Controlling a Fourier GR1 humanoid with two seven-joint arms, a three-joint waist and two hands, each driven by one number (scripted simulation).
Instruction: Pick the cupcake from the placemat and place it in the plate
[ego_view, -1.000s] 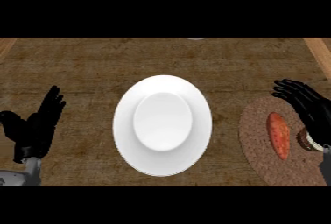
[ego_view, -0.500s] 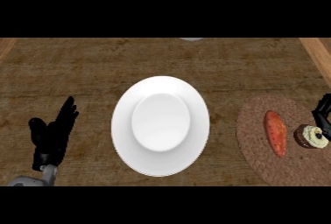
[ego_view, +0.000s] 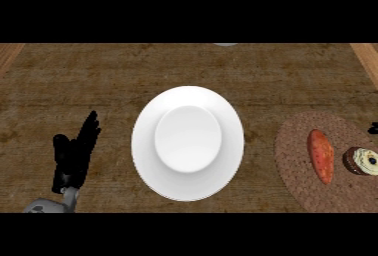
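Cupcake (ego_view: 365, 161) sits at the right edge of the frame, partly cut off by it, on the round brown woven placemat (ego_view: 310, 190) that fills the lower right. It shows a dark base and a pale cream top with a small dark dot. Just beside it, toward the centre of the frame, an elongated orange-red item (ego_view: 320, 156), possibly a sweet potato or a carrot, lies lengthwise on the same placemat, close to the cupcake but apparently not touching it.

At the middle of the frame lies the white plate (ego_view: 148, 150), oval in this view, with a raised rim and a shallow well. It rests on the counter (ego_view: 88, 80), a brown wood-grained surface with darker mottling that runs across the whole view; lighter wooden strips show at the upper left and upper right corners. A small pale object (ego_view: 225, 44) peeks in at the top edge, too cut off to identify.

At the lower left, the left hand (ego_view: 74, 152) stands open with its fingers straight and pointing up, well apart from the plate. At the right edge, above the cupcake, a small black speck (ego_view: 373, 128) may be part of the right hand; its fingers cannot be told.
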